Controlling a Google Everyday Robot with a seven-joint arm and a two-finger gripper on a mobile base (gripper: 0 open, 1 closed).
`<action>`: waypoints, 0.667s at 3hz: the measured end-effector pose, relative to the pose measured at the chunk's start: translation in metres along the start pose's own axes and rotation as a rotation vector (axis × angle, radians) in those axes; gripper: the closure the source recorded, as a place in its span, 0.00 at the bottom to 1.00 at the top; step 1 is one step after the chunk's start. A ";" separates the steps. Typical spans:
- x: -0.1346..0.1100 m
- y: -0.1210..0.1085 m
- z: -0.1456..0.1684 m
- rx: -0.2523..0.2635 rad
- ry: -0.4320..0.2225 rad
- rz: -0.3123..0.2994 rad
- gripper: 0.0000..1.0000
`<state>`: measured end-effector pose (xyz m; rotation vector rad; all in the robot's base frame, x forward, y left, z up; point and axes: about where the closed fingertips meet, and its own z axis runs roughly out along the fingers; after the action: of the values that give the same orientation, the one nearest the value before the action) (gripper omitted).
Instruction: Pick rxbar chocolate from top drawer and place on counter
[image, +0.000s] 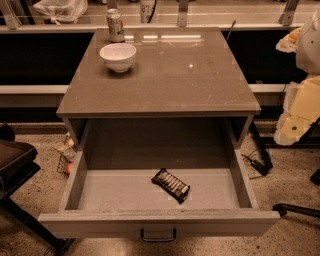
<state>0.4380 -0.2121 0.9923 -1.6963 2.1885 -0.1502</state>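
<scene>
The rxbar chocolate (171, 185), a flat black wrapper with pale print, lies slanted on the floor of the top drawer (125, 192), a little right of its middle. The drawer is pulled fully open, with its front panel and dark pull handle (158, 235) nearest me. The glossy grey-brown counter (175, 80) is above and behind it. My right gripper is partly in view. Only cream and white parts of it show at the right edge, beside the cabinet and apart from the bar.
A white bowl (118, 56) and a drinks can (115, 25) stand on the counter's back left. A dark chair (15, 165) is at the left. Cables and a chair base (295, 210) lie on the floor at the right. A small basket (65, 160) sits by the cabinet's left side.
</scene>
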 end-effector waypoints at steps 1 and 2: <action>-0.001 0.001 0.004 -0.001 -0.003 0.003 0.00; -0.005 0.005 0.021 -0.010 -0.012 0.016 0.00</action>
<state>0.4422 -0.2028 0.9724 -1.6803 2.1976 -0.1252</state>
